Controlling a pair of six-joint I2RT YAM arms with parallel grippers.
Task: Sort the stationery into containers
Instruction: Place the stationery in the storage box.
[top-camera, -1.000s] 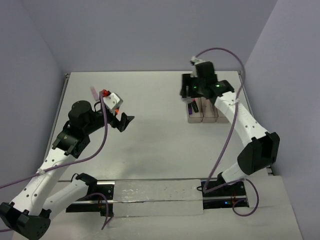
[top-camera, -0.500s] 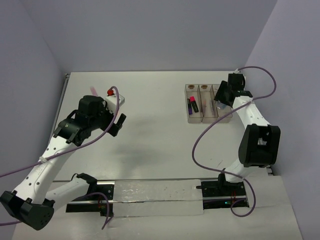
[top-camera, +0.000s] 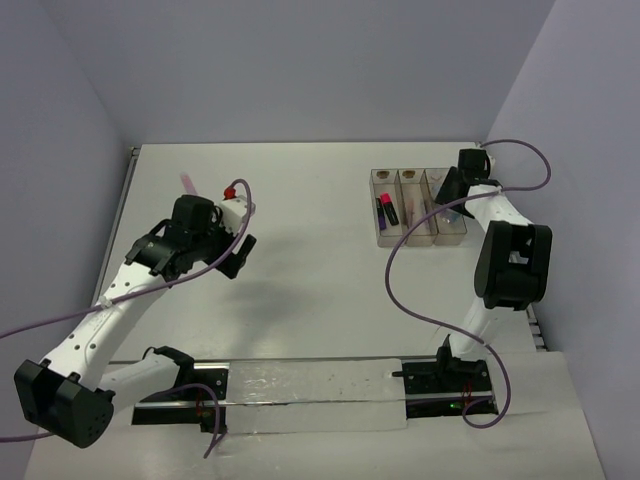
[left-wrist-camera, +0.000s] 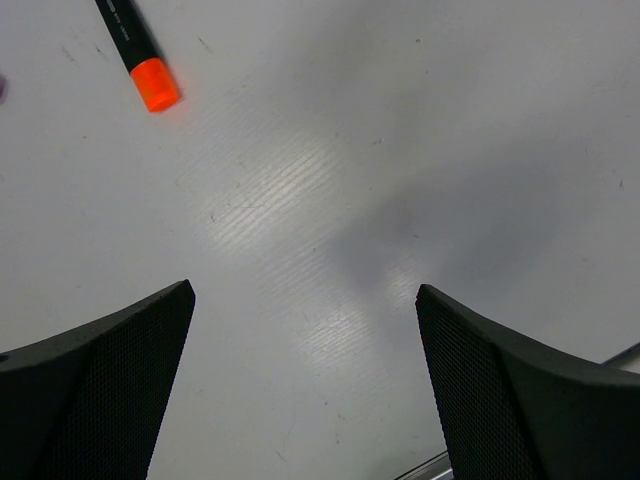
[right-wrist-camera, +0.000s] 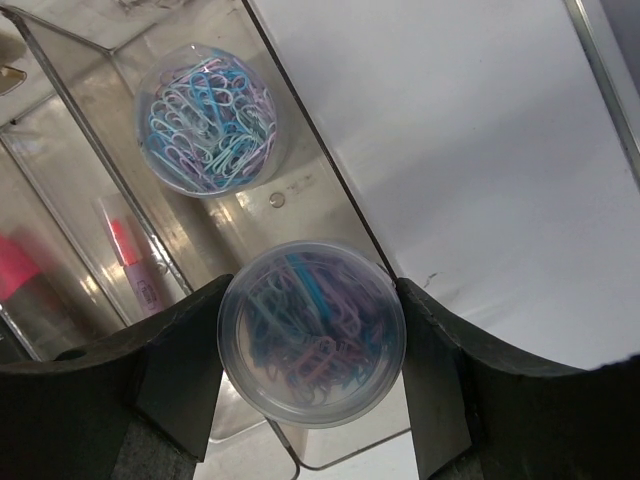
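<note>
Two dark fingers (right-wrist-camera: 175, 370) of the right end effector (right-wrist-camera: 312, 345) were closed on a round clear pot (right-wrist-camera: 312, 325) of coloured paper clips, one finger on each side. The held pot was at the near end of the rightmost clear bin (right-wrist-camera: 320, 200). Whether it rested on the bin floor or hung above it could not be determined. A second pot (right-wrist-camera: 208, 118) of paper clips lay at the far end of the same compartment, apart from the held one. A pink-tipped stick (right-wrist-camera: 125, 250) lay in the neighbouring compartment. In the overhead view the three joined bins (top-camera: 400, 243) stood in the upper right of the frame. Two markers, a purple one and a black one with a pink cap, lay in the leftmost bin.

The left end effector (left-wrist-camera: 305, 380) was spread wide with nothing between its fingers, above bare tabletop (left-wrist-camera: 330, 130). An orange-ended black highlighter (left-wrist-camera: 140, 50) lay on the tabletop at the upper left of the wrist view, well clear of both fingers.
</note>
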